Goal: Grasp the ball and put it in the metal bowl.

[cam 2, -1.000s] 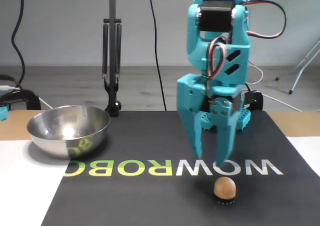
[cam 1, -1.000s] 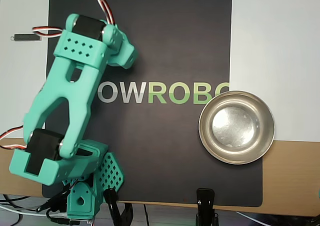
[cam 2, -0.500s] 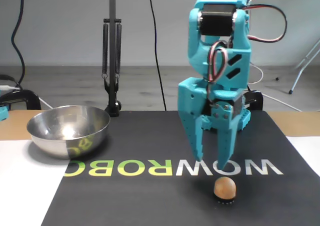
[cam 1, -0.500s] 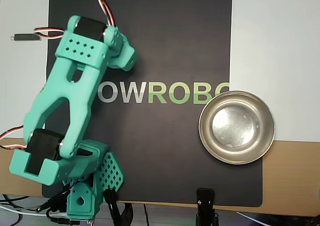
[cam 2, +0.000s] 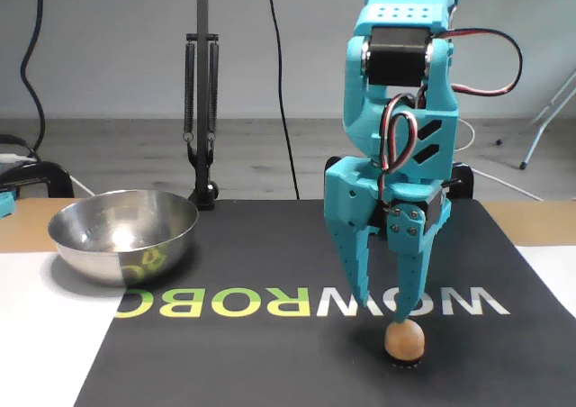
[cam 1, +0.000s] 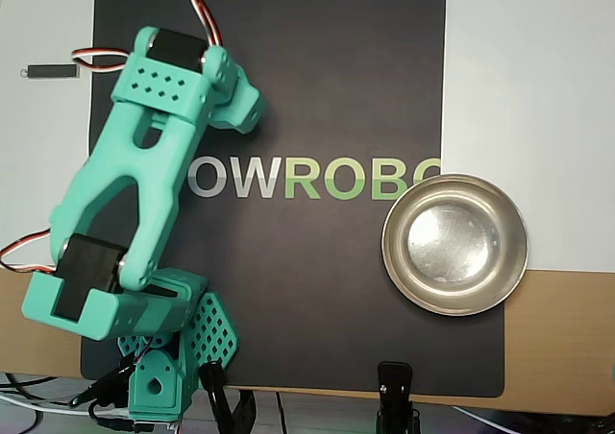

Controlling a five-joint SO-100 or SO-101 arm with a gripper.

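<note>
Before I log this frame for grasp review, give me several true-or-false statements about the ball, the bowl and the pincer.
1. The ball lies inside the metal bowl. False: it sits on the black mat.
2. The pincer is open, its fingers pointing down. True.
3. The bowl is empty. True.
4. The pincer has lifted the ball. False: one fingertip is just above the ball, which rests on a small dark ring.
5. In the overhead view the arm hides the ball. True.

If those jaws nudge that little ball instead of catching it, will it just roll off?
Probably. The ball looks smooth and round, so it should roll easily on the flat mat. It seems to sit on a small dark ring, which may hold it. It looks hard, likely slippery between the jaws.
</note>
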